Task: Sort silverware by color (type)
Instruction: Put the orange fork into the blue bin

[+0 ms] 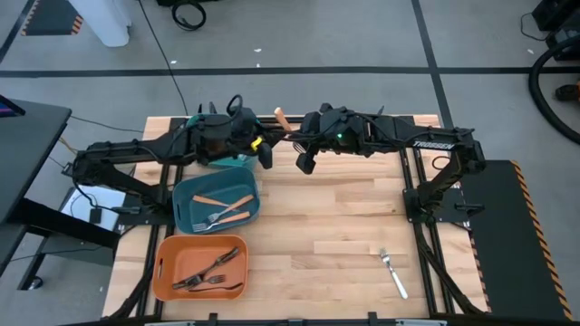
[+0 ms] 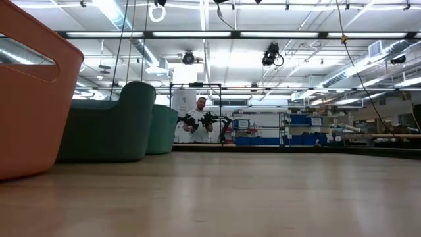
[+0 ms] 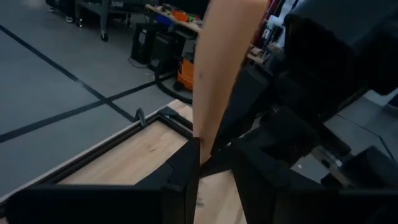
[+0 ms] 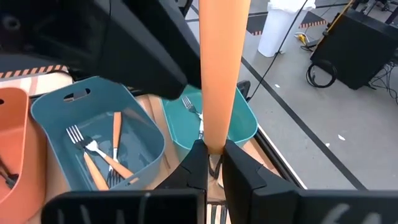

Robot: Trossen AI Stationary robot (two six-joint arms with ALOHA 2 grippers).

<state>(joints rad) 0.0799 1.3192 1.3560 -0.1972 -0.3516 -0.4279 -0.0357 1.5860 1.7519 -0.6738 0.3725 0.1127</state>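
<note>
your right gripper (image 4: 211, 163) has its fingers clenched on an orange-handled fork (image 4: 222, 68) at the table's (image 1: 326, 226) back edge, and the left gripper (image 3: 208, 162) is still part open around that same handle. below them sit a teal bin (image 4: 239, 121), a blue bin (image 1: 216, 201) of orange-handled forks and an orange bin (image 1: 200, 265) of dark ones. a silver fork (image 1: 393, 273) lies well apart, front right.

The only legible marking is white brand lettering on the upper link of the right arm (image 1: 433, 141) in the high view, appearing to read "TROSSEN"; no other text, label, number or sign can be read on the bins, the silverware or the surface.
</note>
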